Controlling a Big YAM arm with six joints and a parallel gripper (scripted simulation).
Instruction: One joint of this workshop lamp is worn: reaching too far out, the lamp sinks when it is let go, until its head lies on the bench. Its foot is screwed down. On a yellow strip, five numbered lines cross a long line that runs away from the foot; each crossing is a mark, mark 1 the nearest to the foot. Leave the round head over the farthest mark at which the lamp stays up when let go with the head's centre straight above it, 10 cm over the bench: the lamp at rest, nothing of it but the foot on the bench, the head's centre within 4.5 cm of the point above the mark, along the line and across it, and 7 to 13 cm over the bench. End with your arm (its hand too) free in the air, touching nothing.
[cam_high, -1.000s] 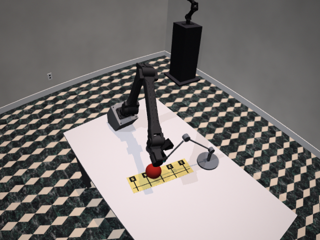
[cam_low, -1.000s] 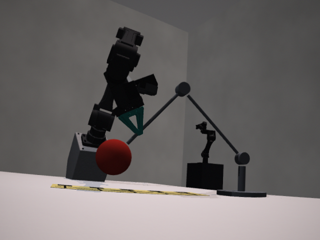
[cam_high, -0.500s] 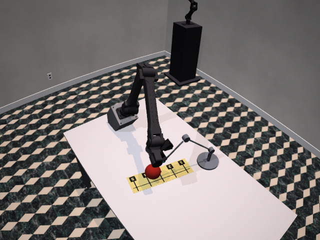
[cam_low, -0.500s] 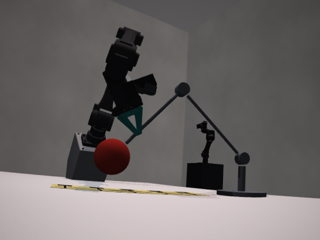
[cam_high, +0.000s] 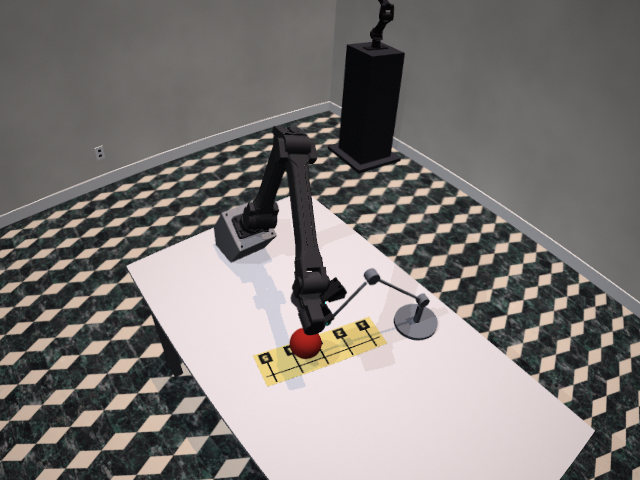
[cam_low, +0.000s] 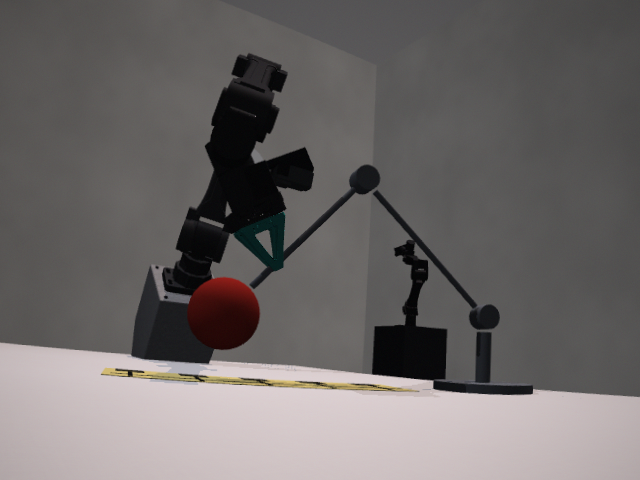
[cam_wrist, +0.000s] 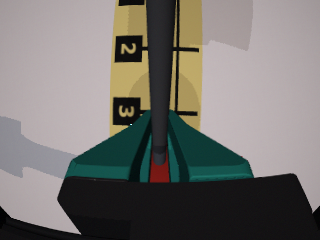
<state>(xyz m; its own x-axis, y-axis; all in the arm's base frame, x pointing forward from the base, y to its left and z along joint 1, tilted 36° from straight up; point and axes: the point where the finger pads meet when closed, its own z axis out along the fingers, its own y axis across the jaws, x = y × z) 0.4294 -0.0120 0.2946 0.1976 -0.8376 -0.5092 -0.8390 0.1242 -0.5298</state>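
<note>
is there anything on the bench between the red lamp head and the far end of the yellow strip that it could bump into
Nothing visible. The end effector is shut on the lamp's rod, holding the red head above the yellow strip. Past the head the strip shows only its printed lines and number tags.

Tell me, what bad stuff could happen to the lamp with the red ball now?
1. The gripper is shut on the lamp's thin rod. The rod may slip, and the red head would drop to the bench.
2. The head hangs far out along the yellow strip, past mark 3. Once let go there, the worn lamp might sink.
</note>
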